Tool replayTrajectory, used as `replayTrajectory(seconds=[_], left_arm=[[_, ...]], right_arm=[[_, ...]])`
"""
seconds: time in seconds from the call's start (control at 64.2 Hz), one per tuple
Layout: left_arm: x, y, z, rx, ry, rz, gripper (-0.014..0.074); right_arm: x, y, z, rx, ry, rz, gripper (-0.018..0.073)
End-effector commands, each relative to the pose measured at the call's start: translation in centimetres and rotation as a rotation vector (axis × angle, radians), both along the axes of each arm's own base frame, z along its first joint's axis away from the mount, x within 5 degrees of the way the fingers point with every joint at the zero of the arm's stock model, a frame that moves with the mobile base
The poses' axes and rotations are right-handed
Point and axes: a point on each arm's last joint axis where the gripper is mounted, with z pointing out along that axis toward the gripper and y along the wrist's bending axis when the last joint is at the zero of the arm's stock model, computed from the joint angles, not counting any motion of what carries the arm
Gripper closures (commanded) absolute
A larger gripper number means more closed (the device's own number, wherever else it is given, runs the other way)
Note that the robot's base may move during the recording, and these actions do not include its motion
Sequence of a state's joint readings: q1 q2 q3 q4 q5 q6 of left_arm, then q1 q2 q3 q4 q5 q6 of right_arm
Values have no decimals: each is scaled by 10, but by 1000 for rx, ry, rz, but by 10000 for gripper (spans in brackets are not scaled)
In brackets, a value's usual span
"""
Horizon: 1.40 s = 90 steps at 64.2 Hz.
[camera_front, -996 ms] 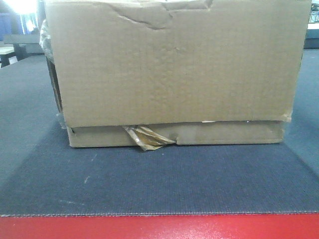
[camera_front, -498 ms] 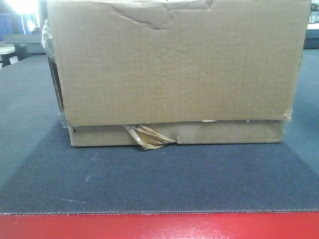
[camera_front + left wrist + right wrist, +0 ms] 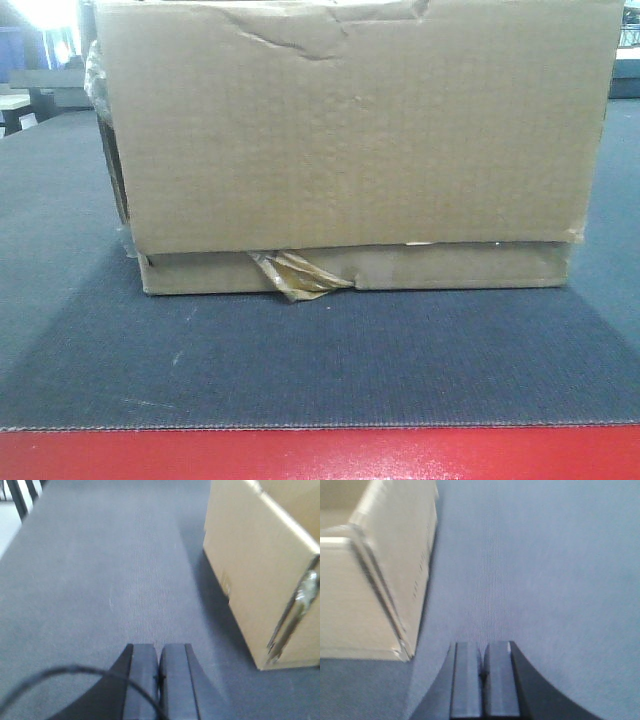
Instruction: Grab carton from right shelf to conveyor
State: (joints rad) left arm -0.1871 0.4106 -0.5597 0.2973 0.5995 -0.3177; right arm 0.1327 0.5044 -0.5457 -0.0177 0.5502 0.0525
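Note:
A brown cardboard carton (image 3: 350, 140) with torn tape on its lower front stands on the dark grey conveyor (image 3: 320, 360), behind the belt's red front edge. The carton (image 3: 265, 565) fills the right of the left wrist view, and my left gripper (image 3: 159, 652) hangs shut and empty over the belt (image 3: 100, 580) to the carton's left, apart from it. In the right wrist view the carton (image 3: 375, 575) is at the left, and my right gripper (image 3: 482, 650) is shut with nothing in it, over the belt (image 3: 545, 570) beside the carton's other end. The right shelf is out of view.
A black cable (image 3: 60, 677) loops in front of the left gripper. Dark uprights (image 3: 20, 497) stand past the belt's far left corner. Benches and blue shapes (image 3: 30, 80) lie in the far background at left.

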Motion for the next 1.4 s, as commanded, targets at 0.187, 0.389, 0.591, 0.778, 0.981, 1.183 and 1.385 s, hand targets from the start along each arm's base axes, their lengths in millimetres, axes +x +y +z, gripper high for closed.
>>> replayTrajectory(seconds=[0.187,0.389,0.591,0.778,0.981,1.183,1.385], left_arm=[[-48,9,11,-36,-243,2,603],[-60,11,12,-47,-299,2,603],[-61,12,12,-47,-303,3,603],[-61,12,12,-47,-303,3,603],[-61,12,12,-47,-303,3,603],[-61,13,10,-34,-281,14,603],[-59,8,5,71,-277,1,603]], right_arm=[[-64,-9,13,-43,-356,15,628],[-84,-12,17,-29,-473,10,628],[-85,-12,18,-27,-488,10,628],[-85,-12,18,-27,-488,10,628],[-85,-12,18,-27,-488,10,628],[-85,-12,18,-27,-488,10,628],[-85,-12,18,-27,-488,10,628]])
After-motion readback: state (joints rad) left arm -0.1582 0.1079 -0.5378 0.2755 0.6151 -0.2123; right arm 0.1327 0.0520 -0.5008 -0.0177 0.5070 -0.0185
